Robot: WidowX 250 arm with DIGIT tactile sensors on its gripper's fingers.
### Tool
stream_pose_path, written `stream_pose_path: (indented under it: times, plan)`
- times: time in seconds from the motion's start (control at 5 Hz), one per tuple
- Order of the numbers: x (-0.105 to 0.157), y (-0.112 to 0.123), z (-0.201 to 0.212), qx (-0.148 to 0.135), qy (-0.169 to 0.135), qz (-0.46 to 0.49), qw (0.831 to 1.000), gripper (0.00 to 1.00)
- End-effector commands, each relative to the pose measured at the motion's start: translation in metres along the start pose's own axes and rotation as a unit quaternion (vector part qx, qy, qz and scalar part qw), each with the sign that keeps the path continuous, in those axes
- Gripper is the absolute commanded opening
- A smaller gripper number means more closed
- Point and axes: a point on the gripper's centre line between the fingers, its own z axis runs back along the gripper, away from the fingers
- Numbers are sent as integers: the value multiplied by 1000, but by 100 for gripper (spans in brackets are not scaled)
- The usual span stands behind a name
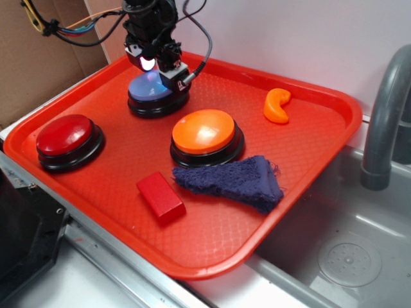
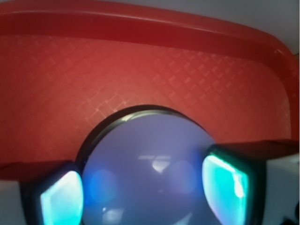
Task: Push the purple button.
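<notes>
The red tray (image 1: 308, 186) holds everything; the purple button (image 1: 151, 90) sits at its far left corner area, directly under my gripper (image 1: 154, 64). I judge the press begun or imminent, contact unconfirmed. The exterior view alone shows the orange button (image 1: 205, 131). The wrist view shows my fingers (image 2: 225, 180) spread apart, empty, flanking the dome.

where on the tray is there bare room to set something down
Free: the near corner of the tray below the red block and blue cloth; also right of the orange crescent. Crowded: around the purple button under the gripper.
</notes>
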Motion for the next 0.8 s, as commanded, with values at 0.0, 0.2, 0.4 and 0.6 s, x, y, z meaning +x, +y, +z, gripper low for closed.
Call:
stream_pose_path:
  times: [0.0,0.2,0.4,0.6]
  plan:
    - [-11,15,0,-17,32,29,999,100]
    - [-10,22,-4,-22,41,31,998,100]
    - [-7,22,-8,-18,50,31,998,100]
    - [-8,21,-2,-15,29,8,999,100]
